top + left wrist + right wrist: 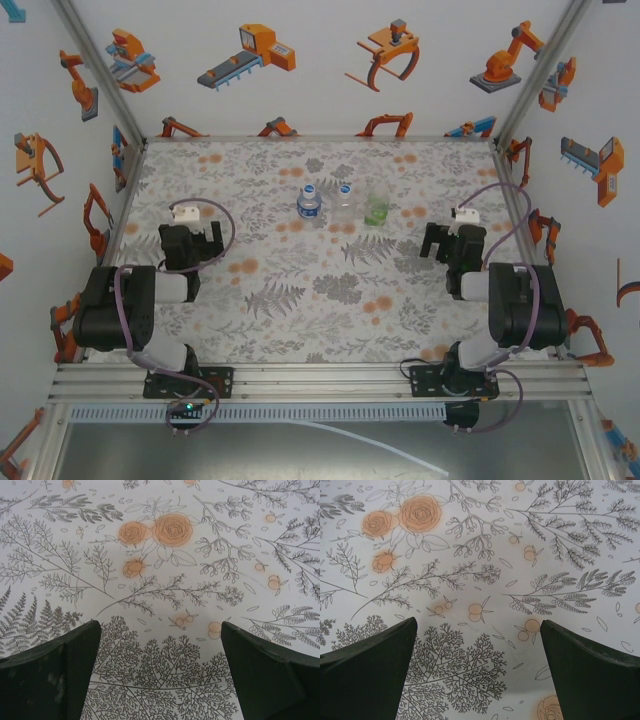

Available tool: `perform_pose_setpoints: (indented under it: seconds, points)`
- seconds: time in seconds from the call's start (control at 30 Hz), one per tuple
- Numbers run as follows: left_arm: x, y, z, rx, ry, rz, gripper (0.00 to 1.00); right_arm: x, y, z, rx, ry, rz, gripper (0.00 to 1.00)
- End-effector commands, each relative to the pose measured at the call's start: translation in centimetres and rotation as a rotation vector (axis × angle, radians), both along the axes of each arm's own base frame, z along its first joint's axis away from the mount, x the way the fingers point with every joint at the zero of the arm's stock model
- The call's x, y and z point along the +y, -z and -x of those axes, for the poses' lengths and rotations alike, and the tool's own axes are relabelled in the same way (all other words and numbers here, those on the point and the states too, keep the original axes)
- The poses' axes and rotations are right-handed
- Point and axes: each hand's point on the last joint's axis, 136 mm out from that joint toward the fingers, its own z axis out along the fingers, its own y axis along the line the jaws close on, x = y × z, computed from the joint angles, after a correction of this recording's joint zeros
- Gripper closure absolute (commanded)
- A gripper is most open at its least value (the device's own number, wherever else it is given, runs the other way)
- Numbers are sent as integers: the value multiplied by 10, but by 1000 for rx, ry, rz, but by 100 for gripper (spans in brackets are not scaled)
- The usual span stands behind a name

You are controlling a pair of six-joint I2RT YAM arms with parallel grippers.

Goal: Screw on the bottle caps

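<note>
**Both arms crouching low, jaws wide, bottles mid-table**

I am watching the left gripper (214, 242) and the right gripper (429, 243) hovering low over the floral table (300, 300). Each arm is folded at its own side, with its fingers pointing inward and spread wide around nothing. The three bottles (344, 203) are standing in a row near the far middle, well apart from both grippers. The bottle caps are too small to judge.

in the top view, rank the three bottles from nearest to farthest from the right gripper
1. green-tinted bottle, at the right end of the row, on the side of the right gripper.
2. plain clear bottle, in the middle of the row.
3. blue-label bottle, at the left end of the row.
</note>
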Motion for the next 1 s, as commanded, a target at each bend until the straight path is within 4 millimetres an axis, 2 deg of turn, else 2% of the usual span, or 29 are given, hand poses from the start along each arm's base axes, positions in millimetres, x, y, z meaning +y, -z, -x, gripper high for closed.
perform_pose_setpoints:
  seconds: [0.0,0.97]
  points:
    - [-2,-8,-7,-18,10,38,3,-6,-24,-12,-95,23,5,1]
    - [-1,-8,-8,-7,18,62,3,-7,-24,-11,-94,30,6,1]
